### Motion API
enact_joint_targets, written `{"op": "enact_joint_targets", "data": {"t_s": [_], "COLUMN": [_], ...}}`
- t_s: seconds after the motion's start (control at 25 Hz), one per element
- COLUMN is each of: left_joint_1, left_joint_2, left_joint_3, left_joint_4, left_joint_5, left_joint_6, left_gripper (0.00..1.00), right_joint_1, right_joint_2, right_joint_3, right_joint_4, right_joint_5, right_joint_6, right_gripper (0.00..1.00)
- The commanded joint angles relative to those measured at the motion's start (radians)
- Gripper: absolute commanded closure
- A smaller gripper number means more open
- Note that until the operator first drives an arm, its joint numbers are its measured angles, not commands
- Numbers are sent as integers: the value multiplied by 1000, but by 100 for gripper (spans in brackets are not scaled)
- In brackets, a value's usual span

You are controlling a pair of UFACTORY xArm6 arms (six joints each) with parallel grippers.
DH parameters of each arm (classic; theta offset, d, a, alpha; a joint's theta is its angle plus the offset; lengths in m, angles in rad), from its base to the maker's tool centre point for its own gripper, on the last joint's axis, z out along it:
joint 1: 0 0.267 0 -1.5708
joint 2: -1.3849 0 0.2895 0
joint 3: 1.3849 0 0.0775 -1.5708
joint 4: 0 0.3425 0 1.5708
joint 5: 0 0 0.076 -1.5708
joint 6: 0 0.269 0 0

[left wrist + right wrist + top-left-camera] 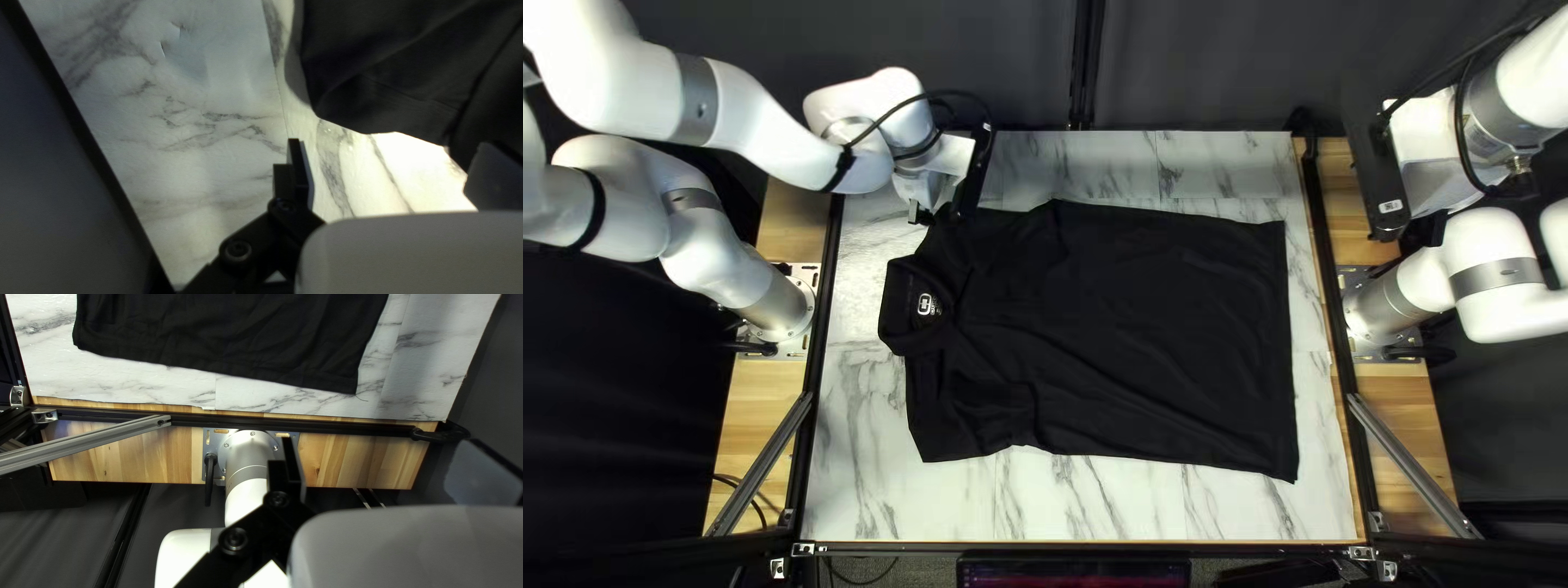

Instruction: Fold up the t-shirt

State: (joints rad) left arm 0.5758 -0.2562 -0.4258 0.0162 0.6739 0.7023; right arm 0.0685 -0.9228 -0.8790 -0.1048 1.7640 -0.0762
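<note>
T-shirt lies spread on the worktop, collar toward the left arm's base, hem toward the opposite side. Fold status: apparently initial — no main body fold is evident; the folding sequence appears to remain. The left end effector is open, near the far sleeve; the right end effector is open, beyond the hem — clear of cloth.

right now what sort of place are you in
Probably a robot workcell or lab: two white jointed robot arms bolted beside a white marble-patterned tabletop, with a dark grey curtain hanging behind.
</note>
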Motion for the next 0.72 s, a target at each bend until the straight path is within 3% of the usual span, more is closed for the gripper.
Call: {"op": "enact_joint_targets", "data": {"t_s": [0.04,0.36,0.48,0.52,0.56,0.6,0.64,0.72], "left_joint_1": [-4,-16,-8,-2,4,6,11,12], "left_joint_2": [37,164,186,190,188,186,182,186], "left_joint_3": [-10,-49,-61,-63,-61,-60,-58,-61], "left_joint_4": [-58,-84,-88,-87,-86,-85,-83,-79], "left_joint_5": [-25,-99,-106,-106,-105,-104,-103,-105], "left_joint_6": [24,35,47,51,55,56,57,55], "left_gripper": [0,0,14,29,50,61,97,100], "right_joint_1": [0,0,0,0,0,0,0,0], "right_joint_2": [0,0,0,0,0,0,0,0], "right_joint_3": [0,0,0,0,0,0,0,0], "right_joint_4": [0,0,0,0,0,0,0,0], "right_joint_5": [0,0,0,0,0,0,0,0], "right_joint_6": [0,0,0,0,0,0,0,0], "right_gripper": [0,0,0,0,0,0,0,0]}}
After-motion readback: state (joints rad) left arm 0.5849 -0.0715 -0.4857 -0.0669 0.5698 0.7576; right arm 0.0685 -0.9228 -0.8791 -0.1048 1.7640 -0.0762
